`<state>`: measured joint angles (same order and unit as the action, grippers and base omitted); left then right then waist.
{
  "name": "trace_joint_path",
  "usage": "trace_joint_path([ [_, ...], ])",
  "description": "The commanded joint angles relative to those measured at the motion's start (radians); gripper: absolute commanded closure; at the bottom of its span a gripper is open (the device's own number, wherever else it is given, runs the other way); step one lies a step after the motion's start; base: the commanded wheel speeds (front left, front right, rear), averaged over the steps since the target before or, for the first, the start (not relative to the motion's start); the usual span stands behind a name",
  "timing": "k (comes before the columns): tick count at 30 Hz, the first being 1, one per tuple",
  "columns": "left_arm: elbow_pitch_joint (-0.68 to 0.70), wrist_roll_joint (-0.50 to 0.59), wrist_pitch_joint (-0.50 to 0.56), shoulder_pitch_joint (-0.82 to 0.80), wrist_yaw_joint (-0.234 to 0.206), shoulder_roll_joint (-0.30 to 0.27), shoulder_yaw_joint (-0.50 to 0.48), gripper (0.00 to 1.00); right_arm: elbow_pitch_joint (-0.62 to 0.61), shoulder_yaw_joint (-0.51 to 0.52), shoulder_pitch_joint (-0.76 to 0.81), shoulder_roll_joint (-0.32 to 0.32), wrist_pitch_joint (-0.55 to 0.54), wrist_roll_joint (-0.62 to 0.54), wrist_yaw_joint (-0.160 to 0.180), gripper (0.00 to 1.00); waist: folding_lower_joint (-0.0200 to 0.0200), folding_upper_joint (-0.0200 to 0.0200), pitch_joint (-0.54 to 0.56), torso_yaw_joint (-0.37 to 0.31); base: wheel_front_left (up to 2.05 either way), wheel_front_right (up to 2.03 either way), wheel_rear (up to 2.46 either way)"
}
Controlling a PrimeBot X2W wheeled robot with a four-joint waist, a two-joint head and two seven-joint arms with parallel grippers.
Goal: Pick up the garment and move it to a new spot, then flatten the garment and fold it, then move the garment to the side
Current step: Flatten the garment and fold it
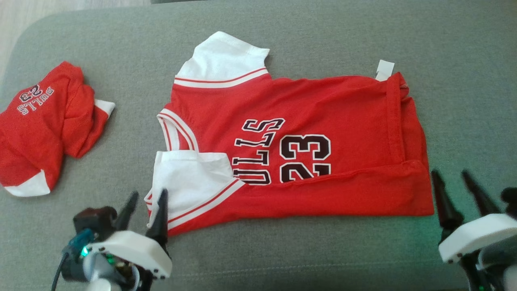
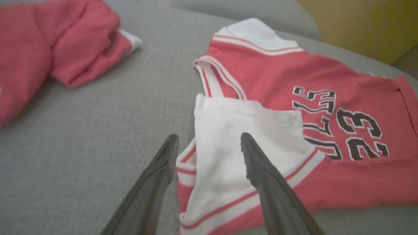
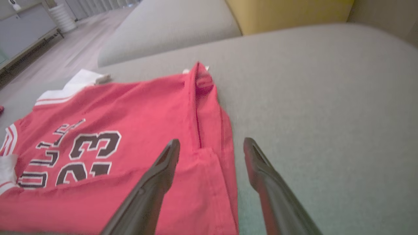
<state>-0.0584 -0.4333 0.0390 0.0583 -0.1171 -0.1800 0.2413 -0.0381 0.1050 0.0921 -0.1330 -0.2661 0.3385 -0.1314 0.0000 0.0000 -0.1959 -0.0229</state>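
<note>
From the head, you see the red jersey (image 1: 323, 109) lying flat on the grey cushion (image 1: 464, 60), its near edge folded over the lettering. A second red shirt (image 1: 44, 125) sits bunched well to its left. Your left gripper (image 1: 147, 196) stands jaws apart at the white sleeve (image 1: 190, 178), and your right gripper (image 1: 449, 174) stands likewise just beside the hem corner.

Left wrist: the fingers (image 2: 156, 182) straddle the sleeve's edge, holding nothing.

Right wrist: one finger is over red cloth, the other over cushion.
</note>
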Motion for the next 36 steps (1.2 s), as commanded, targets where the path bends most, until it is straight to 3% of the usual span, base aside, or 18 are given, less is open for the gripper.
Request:
trace_joint_path([
  [1, 0.053, 0.03, -0.035, -0.046, -0.016, -0.014, -0.038, 0.0, -0.062, -0.013, -0.035, -0.011, 0.044, -0.025, 0.001, 0.0, 0.0, 0.0, 0.002, -0.003, 0.0, 0.0, 0.0],
  [9, 0.156, 0.122, -0.203, -0.118, -0.048, -0.044, -0.067, 0.0, -0.187, -0.057, -0.088, -0.004, 0.163, -0.091, 0.001, 0.0, 0.0, 0.0, 0.017, -0.014, 0.0, 0.0, 0.0],
  [22, 0.183, 0.137, -0.19, -0.122, -0.072, -0.061, -0.069, 0.0, -0.229, -0.078, -0.092, 0.02, 0.158, -0.095, 0.001, 0.0, 0.0, 0.0, 0.002, -0.019, 0.0, 0.0, 0.0],
  [28, 0.151, 0.113, -0.174, -0.199, -0.032, -0.083, -0.07, 0.0, -0.249, -0.083, -0.106, 0.028, 0.145, -0.095, 0.001, 0.0, 0.0, 0.0, -0.052, -0.021, 0.0, 0.0, 0.0],
  [36, -0.022, 0.09, -0.111, -0.545, 0.086, -0.072, -0.004, 0.0, -0.262, -0.096, -0.149, 0.035, 0.147, -0.099, 0.001, 0.0, 0.0, 0.0, -0.177, -0.052, 0.0, 0.0, 0.0],
])
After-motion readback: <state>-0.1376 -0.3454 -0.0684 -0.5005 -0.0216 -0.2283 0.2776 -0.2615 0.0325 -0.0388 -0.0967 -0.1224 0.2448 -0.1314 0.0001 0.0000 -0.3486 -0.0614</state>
